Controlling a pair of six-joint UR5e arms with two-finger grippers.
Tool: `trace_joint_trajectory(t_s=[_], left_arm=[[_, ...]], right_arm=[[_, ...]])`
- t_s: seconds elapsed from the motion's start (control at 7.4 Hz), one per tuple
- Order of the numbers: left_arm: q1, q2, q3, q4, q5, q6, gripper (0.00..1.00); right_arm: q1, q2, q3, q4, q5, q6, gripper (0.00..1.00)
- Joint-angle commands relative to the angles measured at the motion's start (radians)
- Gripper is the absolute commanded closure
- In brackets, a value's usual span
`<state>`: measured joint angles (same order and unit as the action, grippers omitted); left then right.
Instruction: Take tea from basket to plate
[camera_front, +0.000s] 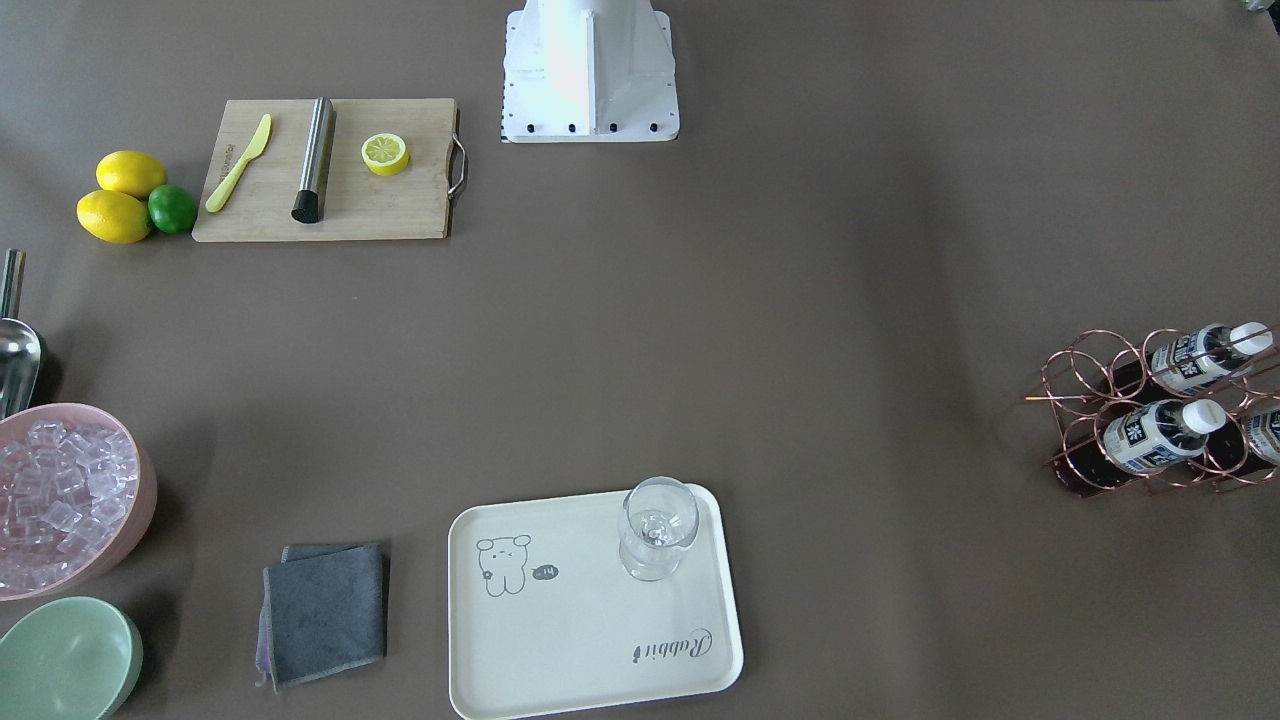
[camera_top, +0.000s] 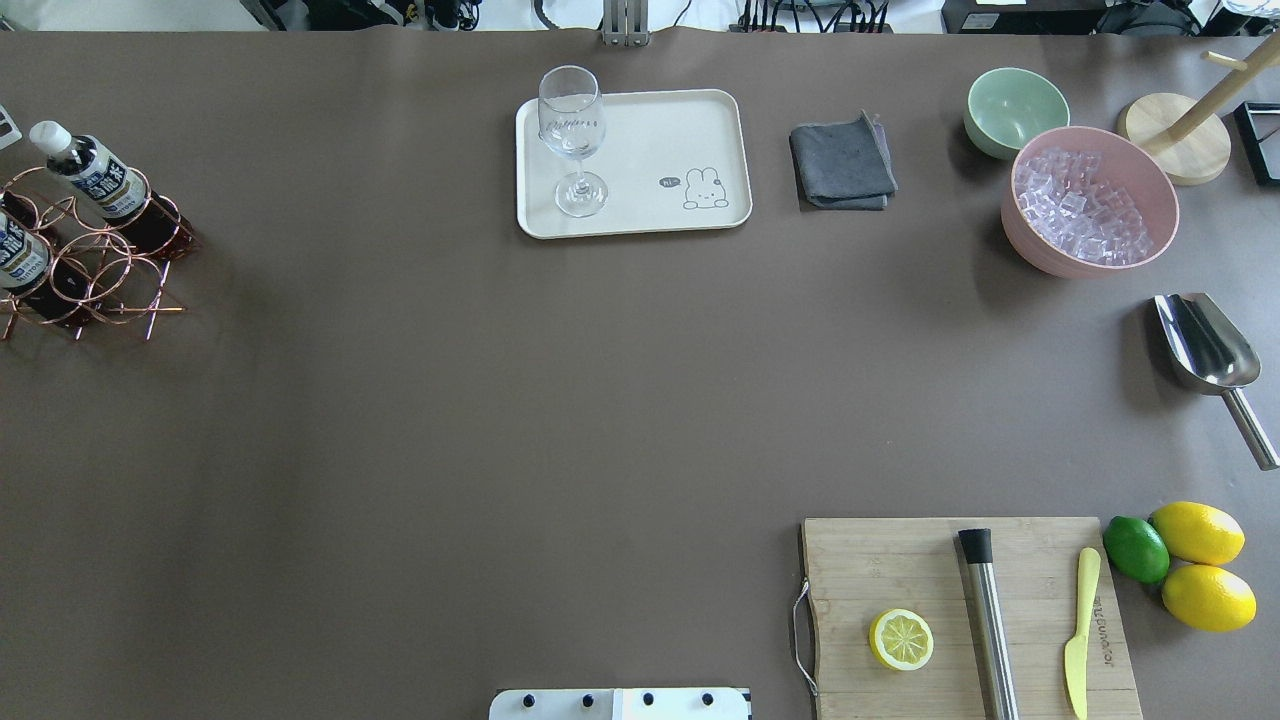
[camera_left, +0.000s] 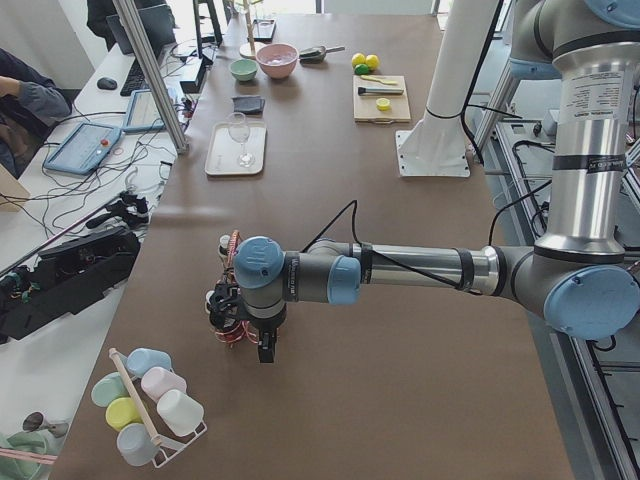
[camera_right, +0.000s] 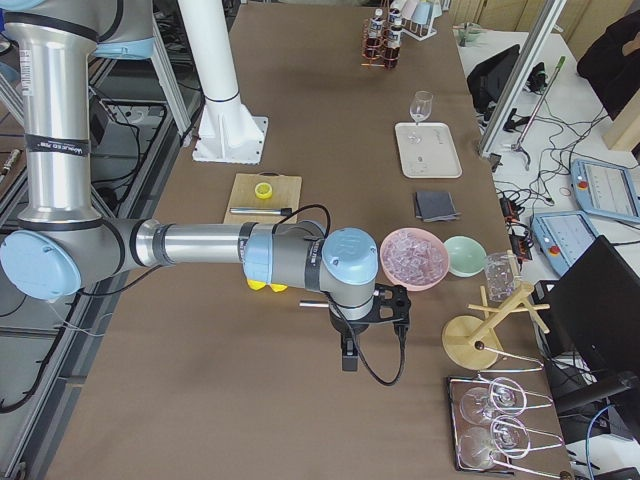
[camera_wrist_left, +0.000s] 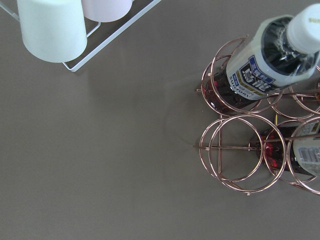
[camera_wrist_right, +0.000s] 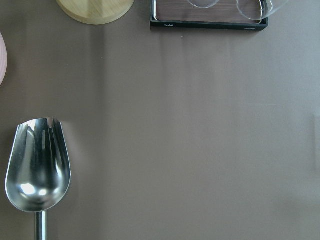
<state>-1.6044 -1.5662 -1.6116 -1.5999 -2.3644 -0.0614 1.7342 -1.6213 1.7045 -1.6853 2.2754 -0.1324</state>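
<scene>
3 tea bottles (camera_front: 1160, 437) counted, all in the basket (camera_front: 1085, 400), 1 per ring cell. Confirm? (K.)

Confirmed in the front view. The overhead shows only 2, the frame edge cuts the rest. Also 1 plate (camera_top: 700, 120) with 1 glass (camera_top: 573, 135) standing on it, well apart from the basket. (M.)

Other items? (K.)

2 lemons (camera_top: 1197, 532) and 1 lime (camera_top: 1135, 548), touching. 1 cutting board (camera_top: 880, 560) carrying 1 lemon half (camera_top: 901, 639), 1 steel rod (camera_top: 988, 620) and 1 knife (camera_top: 1080, 630). 1 grey cloth (camera_top: 842, 163), 1 pink bowl (camera_top: 1170, 190) of ice, 1 green bowl (camera_top: 1015, 105), 1 scoop (camera_top: 1205, 345). (M.)

Bottle axis? (K.)

Long axis upright, white caps up, bases down inside the rings. The lean in the overhead and wrist views runs toward the frame edge. (M.)

Tools? (K.)

The left gripper (camera_left: 258, 335) hangs over the table beside the basket, and its wrist camera sees 2 bottles. The right gripper (camera_right: 352, 335) hangs over the table just beside the pink bowl, with the scoop under its camera. Fingers show only in the 2 side views, so I cannot tell how far either is spread. Neither is seen touching or holding anything. (M.)
</scene>
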Motion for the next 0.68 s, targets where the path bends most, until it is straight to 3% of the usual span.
trace_joint_trajectory(t_s=[0.0, 0.54], left_arm=[[0.0, 0.0, -0.001, 0.0, -0.001, 0.0, 0.02], [0.006, -0.002, 0.004, 0.005, 0.001, 0.002, 0.02]], right_arm=[[-0.005, -0.006, 0.024, -0.005, 0.007, -0.001, 0.0], [-0.053, -0.015, 0.047, -0.004, 0.009, -0.001, 0.0]])
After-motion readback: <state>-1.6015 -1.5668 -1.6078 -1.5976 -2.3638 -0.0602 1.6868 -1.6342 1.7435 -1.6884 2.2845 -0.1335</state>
